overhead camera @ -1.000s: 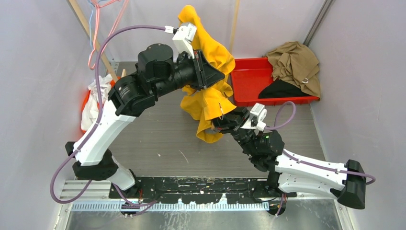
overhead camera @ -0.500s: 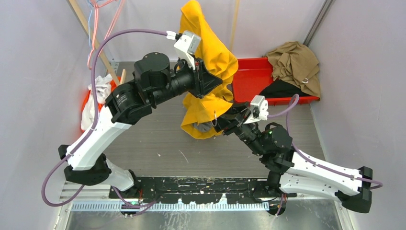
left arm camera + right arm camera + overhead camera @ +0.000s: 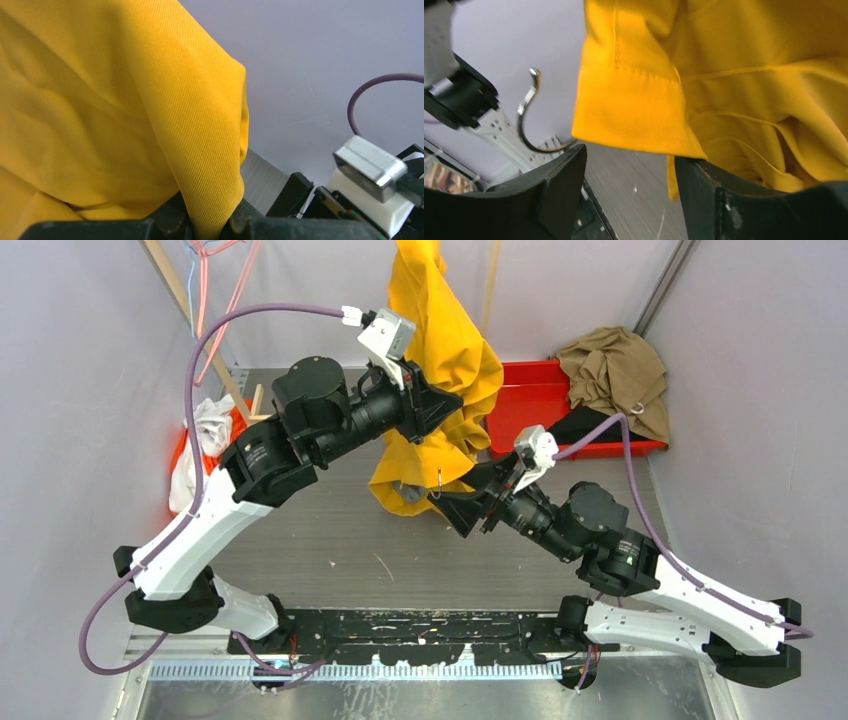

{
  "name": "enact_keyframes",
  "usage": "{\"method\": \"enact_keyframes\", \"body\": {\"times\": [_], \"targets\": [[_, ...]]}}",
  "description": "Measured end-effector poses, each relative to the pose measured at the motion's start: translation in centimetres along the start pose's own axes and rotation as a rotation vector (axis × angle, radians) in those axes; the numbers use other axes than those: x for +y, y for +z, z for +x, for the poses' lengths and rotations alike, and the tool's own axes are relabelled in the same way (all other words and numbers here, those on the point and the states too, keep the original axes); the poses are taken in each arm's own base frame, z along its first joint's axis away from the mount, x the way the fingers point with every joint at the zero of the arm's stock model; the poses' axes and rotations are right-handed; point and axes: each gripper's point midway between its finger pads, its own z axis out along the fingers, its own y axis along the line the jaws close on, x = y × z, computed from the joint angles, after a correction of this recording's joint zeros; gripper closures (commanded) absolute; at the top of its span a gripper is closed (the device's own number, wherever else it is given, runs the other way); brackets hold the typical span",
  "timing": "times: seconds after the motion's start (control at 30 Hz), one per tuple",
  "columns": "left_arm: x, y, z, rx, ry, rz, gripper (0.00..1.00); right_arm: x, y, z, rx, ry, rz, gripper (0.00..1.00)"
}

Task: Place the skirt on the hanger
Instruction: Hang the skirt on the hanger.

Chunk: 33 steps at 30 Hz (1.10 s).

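Ribbed yellow skirt point(image 3: 125, 100), pinched in left gripper point(image 3: 207, 227); curved metal hanger hook point(image 3: 525, 120)

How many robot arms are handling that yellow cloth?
2. The left arm holds the yellow skirt up, its left gripper pinching the fabric. The right arm reaches in from below, right gripper open at the hem.

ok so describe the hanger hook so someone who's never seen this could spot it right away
Start at the big yellow skirt hanging over the middle of the table. Follow it down to its lower edge, just above the right gripper. There a thin hanger hook pokes out: the only shiny bare-metal curve among yellow cloth and black gripper parts.
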Motion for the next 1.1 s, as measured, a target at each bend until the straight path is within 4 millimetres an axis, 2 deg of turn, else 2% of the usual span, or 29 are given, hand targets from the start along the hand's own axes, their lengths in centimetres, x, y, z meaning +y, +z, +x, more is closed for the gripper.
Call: {"method": "enact_keyframes", "body": {"times": [0.1,0.27,0.4,0.53,0.63,0.87,1.0,1.1], "targets": [[0.0,-0.1,-0.9,-0.028,0.006,-0.003,1.0,-0.6,-0.2,1.2,0.073,-0.002,0.035,0.23],[0.2,-0.6,-2.5,-0.064,-0.008,-0.031,1.0,-4.7,-1.9,4.9,0.224,-0.028,0.25,0.26],[0.9,-0.8,-3.1,-0.085,-0.033,-0.074,1.0,-6.7,-3.7,5.2,0.273,-0.045,0.369,0.29],[1.5,-0.8,-3.0,-0.089,-0.056,-0.113,1.0,-7.4,-4.7,4.8,0.284,-0.042,0.412,0.33],[2.0,-0.5,-2.8,-0.098,-0.074,-0.14,1.0,-7.0,-5.1,5.3,0.281,-0.018,0.382,0.37],[3.6,0.6,-1.8,-0.112,-0.121,-0.207,1.0,-5.5,-5.3,9.6,0.317,0.011,0.24,0.48],[4.2,1.1,-2.4,-0.145,-0.136,-0.237,1.0,-3.3,-4.6,11.4,0.38,-0.029,0.135,0.49],[4.7,1.9,-2.9,-0.158,-0.138,-0.257,1.0,-0.6,-4.4,13.4,0.442,-0.089,0.036,0.5]]}}
